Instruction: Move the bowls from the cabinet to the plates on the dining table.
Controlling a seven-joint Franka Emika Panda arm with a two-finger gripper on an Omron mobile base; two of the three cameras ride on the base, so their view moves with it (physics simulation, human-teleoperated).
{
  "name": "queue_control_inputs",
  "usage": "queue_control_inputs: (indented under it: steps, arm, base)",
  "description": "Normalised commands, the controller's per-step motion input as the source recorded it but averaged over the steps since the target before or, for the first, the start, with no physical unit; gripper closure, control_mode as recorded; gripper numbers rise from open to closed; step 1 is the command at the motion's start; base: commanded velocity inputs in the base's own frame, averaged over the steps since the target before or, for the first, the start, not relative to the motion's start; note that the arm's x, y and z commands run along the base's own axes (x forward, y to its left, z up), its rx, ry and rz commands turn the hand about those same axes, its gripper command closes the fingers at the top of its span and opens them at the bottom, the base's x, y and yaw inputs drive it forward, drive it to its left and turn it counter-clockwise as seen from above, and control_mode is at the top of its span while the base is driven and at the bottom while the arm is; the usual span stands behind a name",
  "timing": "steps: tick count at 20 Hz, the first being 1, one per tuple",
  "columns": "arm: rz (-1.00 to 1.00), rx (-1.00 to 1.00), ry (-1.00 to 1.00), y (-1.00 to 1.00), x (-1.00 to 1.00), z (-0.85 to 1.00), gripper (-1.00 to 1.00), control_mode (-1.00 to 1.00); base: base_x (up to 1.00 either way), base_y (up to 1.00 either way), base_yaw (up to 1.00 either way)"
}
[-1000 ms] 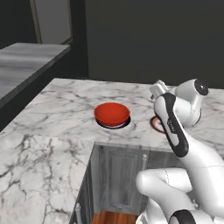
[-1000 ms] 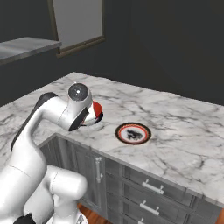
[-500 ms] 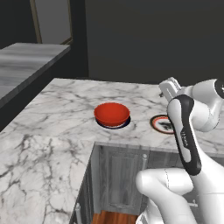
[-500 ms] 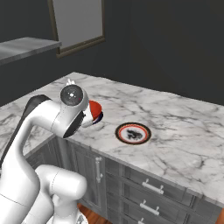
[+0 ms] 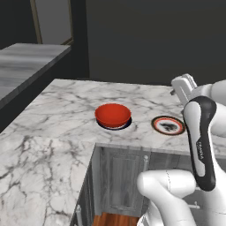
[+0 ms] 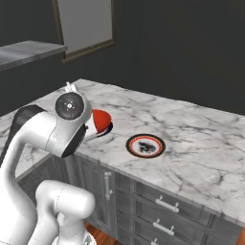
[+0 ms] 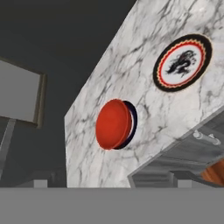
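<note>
Red bowl: I see the red bowl (image 5: 113,115) seated on a plate with a dark rim (image 5: 126,126) on the dining table (image 5: 66,106), near its front edge; in the hand view (image 7: 113,124) the rim shows as a thin dark crescent behind the bowl.

Second plate: the plate with the reddish edge (image 5: 167,125) lies just beside it, bare, with a dark figure printed in its middle; same plate in the right base view (image 6: 145,145).

Hand: my gripper (image 7: 112,184) is spread as wide as it goes and holds nothing; it is raised well off the table and looks down on both plates from a tilted angle.

Progress: by my reading one bowl is placed and one plate waits. I cannot see the brown bowl from here.

Handling: I judge the bowls stiff, light and glossy, so likely slippery and prone to chip if dropped or knocked.

Where to hold: I would pinch the wall at the rim, one finger inside and one outside, coming straight down, since the round body looks too wide and smooth to span safely.

Risk: a glossy rim may slide in the pinch; I would close squarely and lift slowly.
</note>
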Motion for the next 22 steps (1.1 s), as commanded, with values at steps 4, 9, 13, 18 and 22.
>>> queue_control_inputs:
  steps: [4, 9, 13, 18, 22]
  arm:
    - [0.00, 0.00, -0.02, -0.01, -0.45, 0.38, -1.00, -1.00]
    - [0.00, 0.00, -0.03, -0.02, -0.43, 0.37, -1.00, -1.00]
    - [0.00, 0.00, -0.02, -0.06, -0.37, 0.35, -1.00, -1.00]
    - [0.00, 0.00, -0.05, -0.03, -0.37, 0.32, -1.00, -1.00]
    - [-0.01, -0.02, -0.11, -0.01, -0.39, 0.30, -1.00, -1.00]
  base:
    - [0.00, 0.00, 0.00]
    - [0.00, 0.00, 0.00]
    - [0.00, 0.00, 0.00]
    - [0.00, 0.00, 0.00]
    - [0.00, 0.00, 0.00]
